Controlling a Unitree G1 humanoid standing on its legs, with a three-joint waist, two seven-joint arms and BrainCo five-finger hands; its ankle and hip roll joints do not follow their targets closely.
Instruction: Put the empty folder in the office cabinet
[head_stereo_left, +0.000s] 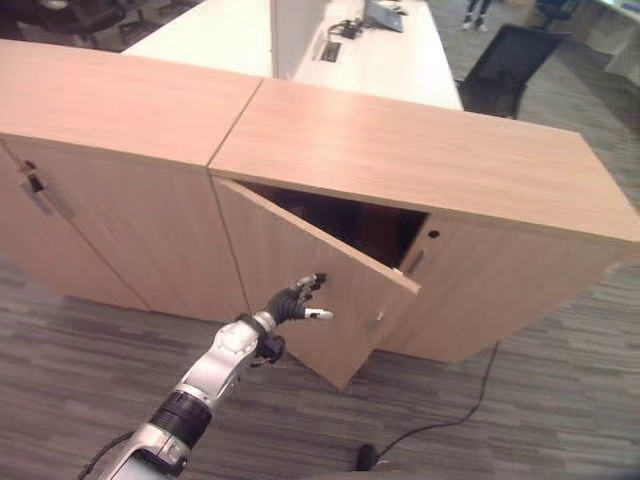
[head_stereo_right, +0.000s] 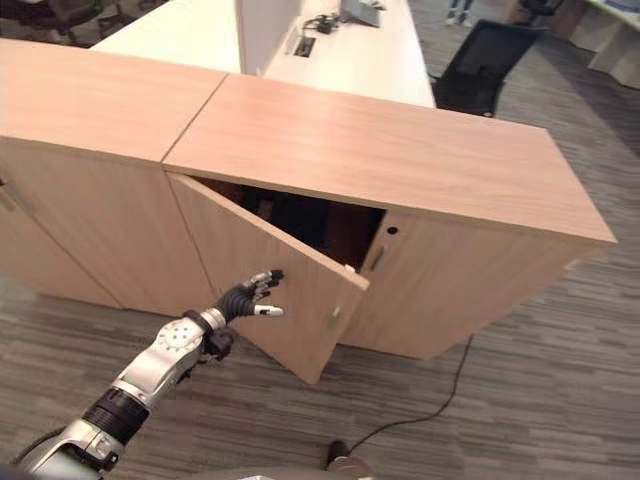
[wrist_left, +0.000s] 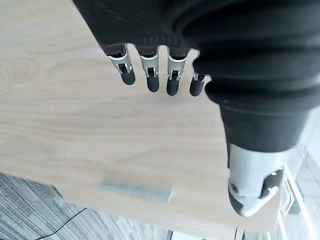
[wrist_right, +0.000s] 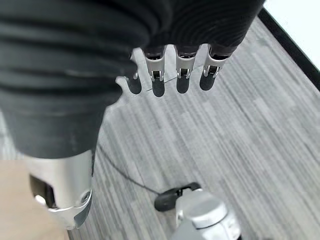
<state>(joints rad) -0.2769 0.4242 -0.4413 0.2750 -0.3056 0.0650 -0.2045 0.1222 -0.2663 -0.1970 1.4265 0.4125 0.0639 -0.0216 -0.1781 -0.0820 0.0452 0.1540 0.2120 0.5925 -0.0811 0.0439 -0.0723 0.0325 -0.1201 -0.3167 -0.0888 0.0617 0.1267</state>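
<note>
Straight ahead on my feed, the floor (head_stereo_left: 560, 380) is grey carpet with a streaked, plank-like weave. On it stands the cabinet (head_stereo_left: 420, 160), a low box of pale wood-grain laminate with a smooth, flat top. It touches a second cabinet (head_stereo_left: 110, 110) of the same finish on its left. Behind them runs a long white counter (head_stereo_left: 380, 60) with a black chair (head_stereo_left: 510, 65) beside it.

The cabinet's left door (head_stereo_left: 300, 270) is swung partway out. The space behind it is dark, and I cannot tell whether the folder is in there. The right door (head_stereo_left: 500, 290) is closed and has a small round keyhole (head_stereo_left: 433, 235) near its top inner corner.

My left robot hand (head_stereo_left: 297, 299) is in front of the open door's outer face, released, with relaxed fingers (wrist_left: 150, 75) that hold nothing. I cannot tell whether the dark tips touch the wood. In the left wrist view a slim, flat, brushed-metal handle (wrist_left: 135, 190) sits on the door past the fingers.

My right robot hand (wrist_right: 185, 30) hangs over the carpet, also released and empty, fingers straight.
</note>
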